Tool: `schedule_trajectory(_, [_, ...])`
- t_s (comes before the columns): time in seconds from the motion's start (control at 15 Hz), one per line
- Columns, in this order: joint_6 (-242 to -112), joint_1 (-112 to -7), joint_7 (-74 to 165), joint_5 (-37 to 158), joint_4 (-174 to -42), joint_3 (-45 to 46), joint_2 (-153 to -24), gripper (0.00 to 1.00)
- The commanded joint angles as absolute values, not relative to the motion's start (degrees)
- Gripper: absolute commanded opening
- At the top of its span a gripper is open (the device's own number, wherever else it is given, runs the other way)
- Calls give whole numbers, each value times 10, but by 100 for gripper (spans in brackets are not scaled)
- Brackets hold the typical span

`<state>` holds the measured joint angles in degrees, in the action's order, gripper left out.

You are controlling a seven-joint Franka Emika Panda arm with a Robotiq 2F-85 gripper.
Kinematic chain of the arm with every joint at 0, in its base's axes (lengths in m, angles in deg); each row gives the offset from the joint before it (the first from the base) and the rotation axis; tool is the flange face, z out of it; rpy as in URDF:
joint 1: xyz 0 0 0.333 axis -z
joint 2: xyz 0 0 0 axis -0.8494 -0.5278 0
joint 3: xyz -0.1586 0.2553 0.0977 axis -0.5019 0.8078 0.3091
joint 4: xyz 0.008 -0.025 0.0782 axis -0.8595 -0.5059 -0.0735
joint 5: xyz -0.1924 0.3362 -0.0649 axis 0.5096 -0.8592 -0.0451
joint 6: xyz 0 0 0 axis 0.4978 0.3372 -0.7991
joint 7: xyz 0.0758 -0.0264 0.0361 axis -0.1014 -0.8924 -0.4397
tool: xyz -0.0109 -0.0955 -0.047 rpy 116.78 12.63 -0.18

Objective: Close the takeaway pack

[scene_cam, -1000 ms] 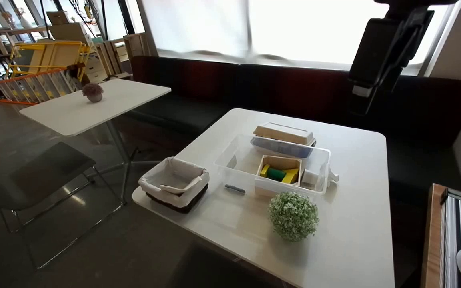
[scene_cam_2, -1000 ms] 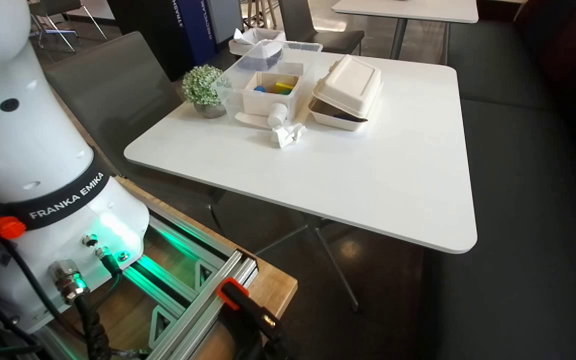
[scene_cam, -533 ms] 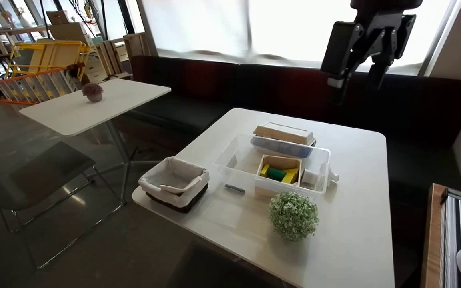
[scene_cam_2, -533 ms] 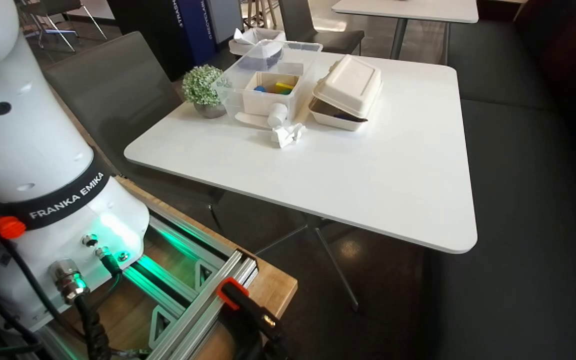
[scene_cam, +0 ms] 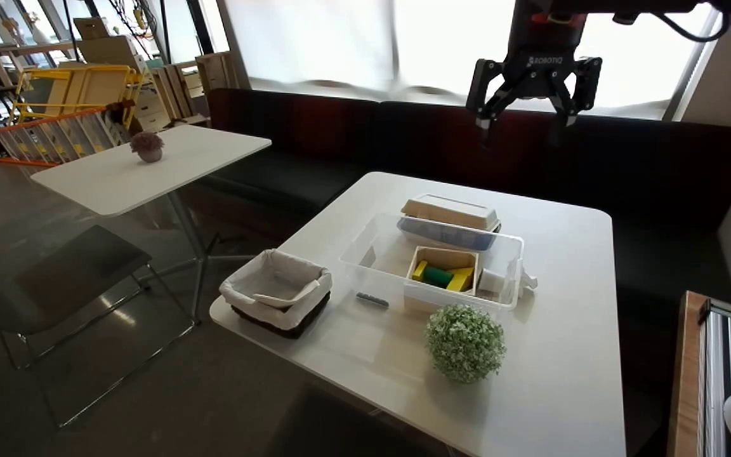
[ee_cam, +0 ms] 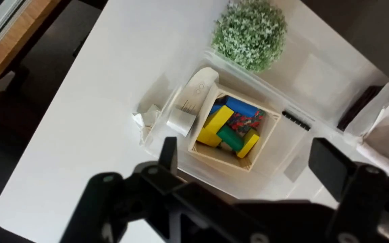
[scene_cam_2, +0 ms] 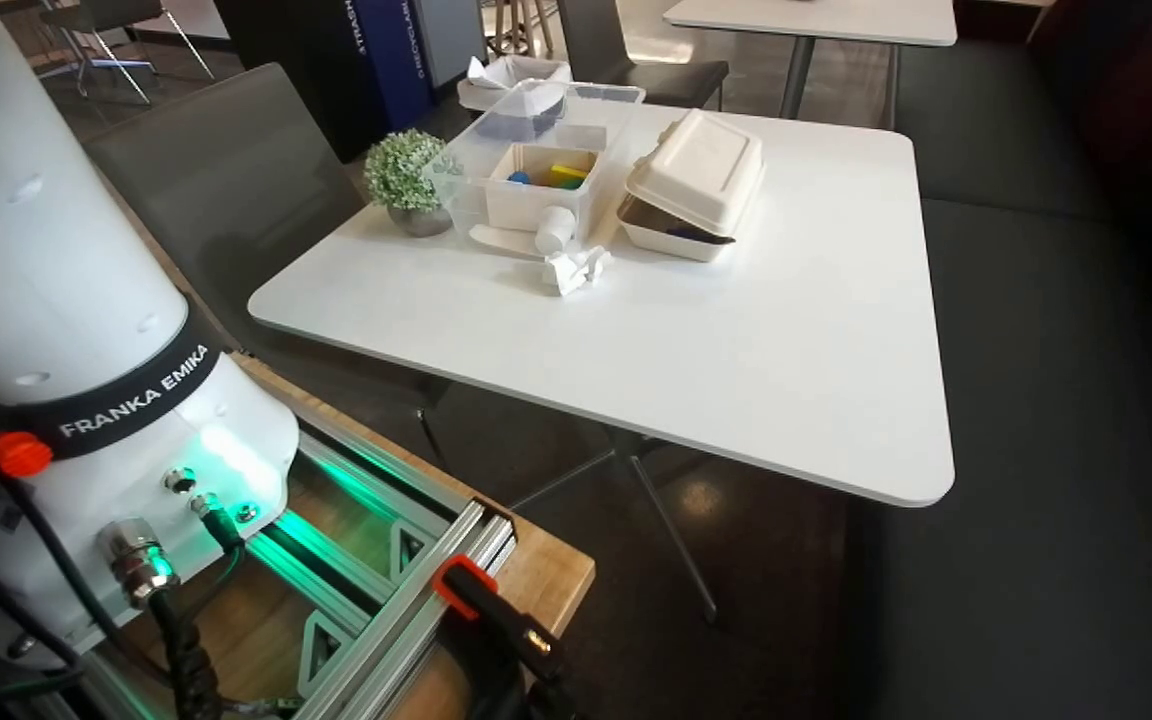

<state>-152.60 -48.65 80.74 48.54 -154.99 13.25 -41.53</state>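
The takeaway pack is a beige clamshell box with a hinged lid. It stands on the white table behind the clear bin in an exterior view [scene_cam: 451, 212]. In an exterior view [scene_cam_2: 701, 170] its lid is tilted, with a gap at the near side; something dark shows inside. My gripper [scene_cam: 523, 130] is open and empty, in the air above and a little right of the pack, not touching it. In the wrist view the gripper [ee_cam: 244, 146] has its fingers wide apart; a brown sliver behind the left finger may be the pack, otherwise hidden.
A clear plastic bin [scene_cam: 379, 279] beside the pack holds a wooden box [ee_cam: 226, 160] of coloured blocks and a white cup [scene_cam_2: 556, 230]. Crumpled paper [scene_cam_2: 576, 270], a leafy plant [scene_cam: 465, 343] and a cloth-lined basket [scene_cam: 276, 289] also stand on the table.
My gripper has moved left in an exterior view and turned, so both spread fingers now show side by side. The arm's base has not moved. The pack has not moved.
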Motion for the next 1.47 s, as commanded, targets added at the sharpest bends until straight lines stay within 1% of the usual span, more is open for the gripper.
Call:
schedule_trajectory(0.0, [-1596,-469,876,484,-1553,107,-463,100])
schedule_trajectory(0.4, [-1799,-447,1009,509,-1586,91,-533,100])
schedule_trajectory(0.53, [-1907,-435,1036,567,-1603,99,-555,100])
schedule_trajectory(0.6, [-1841,-459,999,534,-1589,75,-538,100])
schedule_trajectory(0.73, [-1891,-455,1016,556,-1597,77,-555,100])
schedule_trajectory(1.0, [-1896,-454,1019,560,-1597,77,-558,100])
schedule_trajectory(1.27, [-1921,-419,1108,642,-1596,93,-603,100])
schedule_trajectory(1.4, [-1917,-418,1153,677,-1593,90,-627,100])
